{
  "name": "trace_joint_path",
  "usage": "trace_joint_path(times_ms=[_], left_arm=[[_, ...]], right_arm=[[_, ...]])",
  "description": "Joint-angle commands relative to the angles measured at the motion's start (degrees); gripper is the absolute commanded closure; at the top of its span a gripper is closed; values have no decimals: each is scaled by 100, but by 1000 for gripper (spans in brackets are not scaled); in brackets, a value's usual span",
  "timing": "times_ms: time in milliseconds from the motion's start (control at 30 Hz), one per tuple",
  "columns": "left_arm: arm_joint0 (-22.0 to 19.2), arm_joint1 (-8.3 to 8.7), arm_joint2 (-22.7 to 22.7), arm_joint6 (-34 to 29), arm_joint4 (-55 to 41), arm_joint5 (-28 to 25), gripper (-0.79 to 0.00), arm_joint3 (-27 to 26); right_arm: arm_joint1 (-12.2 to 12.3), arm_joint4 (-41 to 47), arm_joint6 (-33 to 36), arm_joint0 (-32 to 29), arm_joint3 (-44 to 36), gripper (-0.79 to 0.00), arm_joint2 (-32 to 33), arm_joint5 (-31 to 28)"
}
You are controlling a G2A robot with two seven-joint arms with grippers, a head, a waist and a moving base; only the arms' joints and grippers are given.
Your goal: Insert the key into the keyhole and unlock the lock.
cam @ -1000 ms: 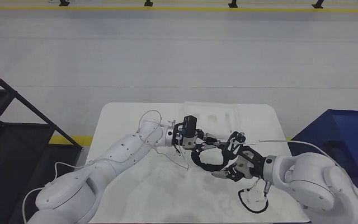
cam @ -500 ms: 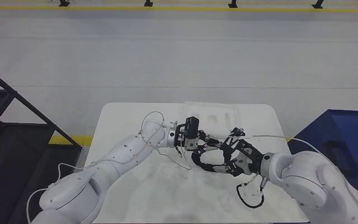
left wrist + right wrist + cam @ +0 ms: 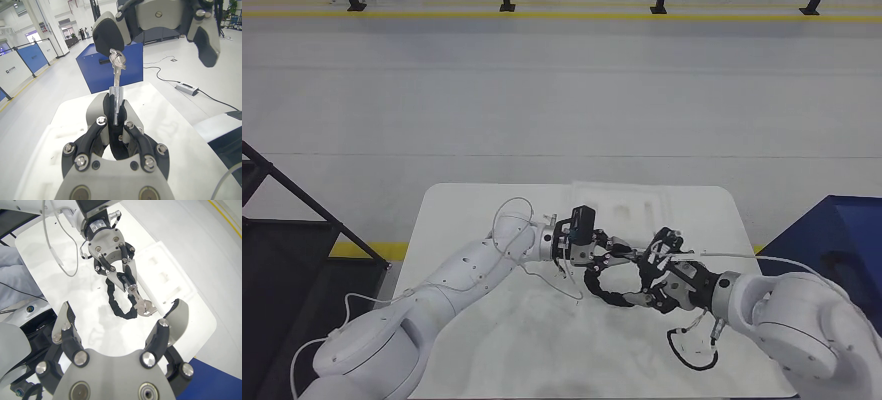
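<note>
My left gripper [image 3: 115, 102] is shut on the lock's chrome cylinder [image 3: 116, 94], above the middle of the white table [image 3: 462, 225]. The silver key [image 3: 118, 62] sticks out of the keyhole, its blade partly inside. From the cylinder [image 3: 131, 288] the lock's black cable loop [image 3: 117, 306] hangs in the air above the table. My right gripper [image 3: 121, 315] faces the left one, open, with the key head [image 3: 145, 308] between its fingers. One dark pad [image 3: 108, 39] is right by the key head; contact is unclear. In the top view both grippers [image 3: 614, 262] [image 3: 650, 278] meet over the cable loop [image 3: 607, 290].
A white foam tray [image 3: 622, 205] lies at the table's far edge, just behind the grippers. A black cable [image 3: 690, 352] fixed to my right arm hangs by its wrist. A blue bin [image 3: 842, 240] stands off the table's right side, a black frame [image 3: 282, 200] off its left.
My right gripper turned at the wrist and shifted a little toward the left gripper. The left gripper kept its hold on the cylinder and hardly moved.
</note>
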Motion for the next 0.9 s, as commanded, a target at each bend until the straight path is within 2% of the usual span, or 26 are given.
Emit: trace_joint_path(times_ms=[0, 500, 867], left_arm=[[8, -9, -24, -22, -6, -21, 0, 3], [-33, -42, -118, -70, 235, -151, 0, -255], [-77, -40, -130, -91, 426, -172, 0, -299]], right_arm=[[0, -180, 77, 4, -53, -785, -47, 21], [-84, -265, 117, 291, 85, -785, -490, 111], [-81, -127, 227, 373, 284, -785, -350, -95]])
